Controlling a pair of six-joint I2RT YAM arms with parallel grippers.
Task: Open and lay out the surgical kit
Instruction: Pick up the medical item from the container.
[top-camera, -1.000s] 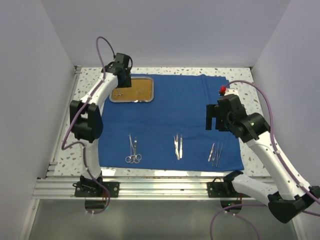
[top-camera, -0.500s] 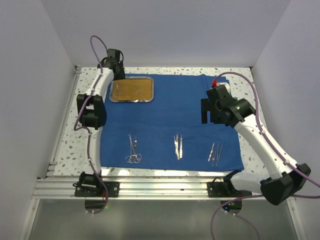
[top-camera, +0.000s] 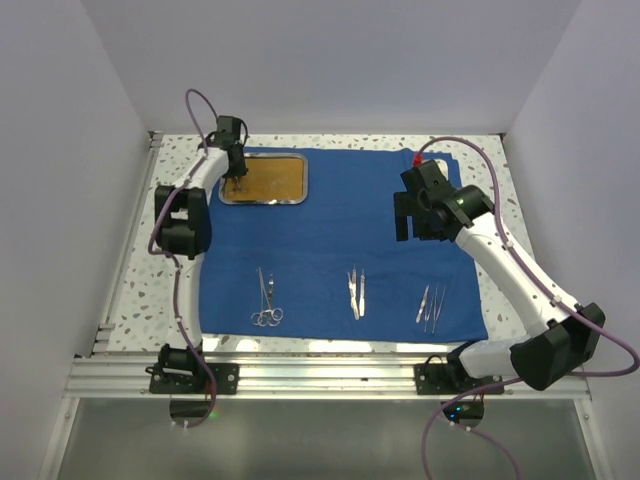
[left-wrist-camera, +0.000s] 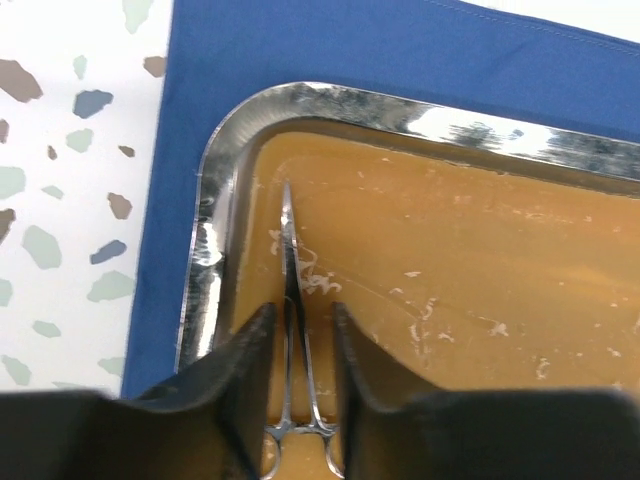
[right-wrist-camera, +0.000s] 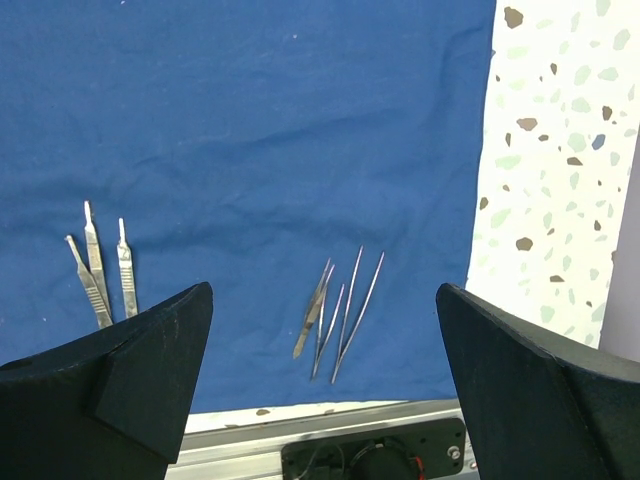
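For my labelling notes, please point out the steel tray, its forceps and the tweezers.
steel tray (left-wrist-camera: 400, 112): left wrist view, far rim.
forceps (left-wrist-camera: 289, 250): left wrist view, upper shaft.
tweezers (right-wrist-camera: 314, 312): right wrist view, leftmost one's middle.

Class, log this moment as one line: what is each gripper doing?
left gripper: closing, straddling forceps in tray | right gripper: open, empty, over blue cloth

White speckled desk with grey, brown and green flecks, extruded aluminium rail along the near desk edge, plain white enclosure walls at rear and both sides
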